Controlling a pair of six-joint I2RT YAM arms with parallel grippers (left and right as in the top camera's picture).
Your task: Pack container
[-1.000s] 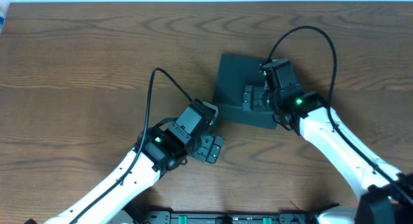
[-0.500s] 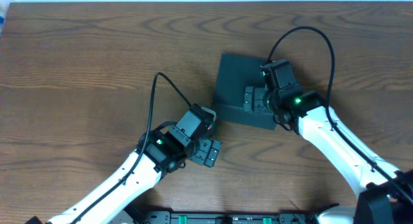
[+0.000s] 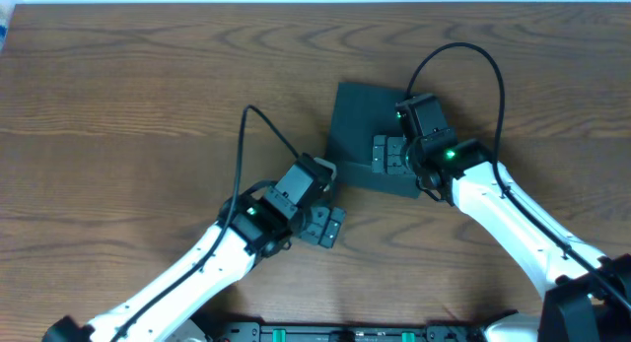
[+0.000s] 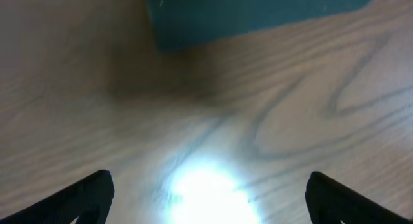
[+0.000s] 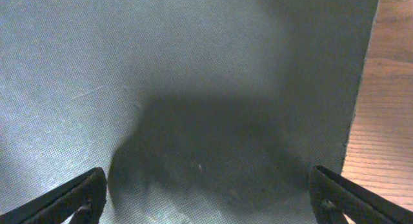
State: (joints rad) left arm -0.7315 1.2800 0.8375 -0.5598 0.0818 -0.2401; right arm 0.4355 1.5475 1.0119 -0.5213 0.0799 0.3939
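Left gripper: you have its jaws spread wide with nothing between them. In its wrist view only bare wood shows between the two fingertips.
Left gripper contact: it touches no object and sits over the table, just off the container's near-left corner.
Right gripper: its jaws are also wide apart and empty. It sits over the container's top near the front edge.
Right gripper contact: the right wrist view shows the matte lid filling the gap between the fingertips, with a dark shadow under it. You cannot tell whether the tips touch the surface.
Container: it lies a little right of the table's centre, turned at a slight angle. Its top is one flat dark face.
Container, left wrist view: one corner and one side show at the top of the frame, apart from the fingertips.
Container, right wrist view: its right edge runs down the frame, with wood beyond it.
Surroundings: a black cable loops over the left arm and another over the right arm.
Obstruction: the right gripper covers part of the lid's front edge.
Lighting: a bright glare spot lies on the wood between the left fingertips.
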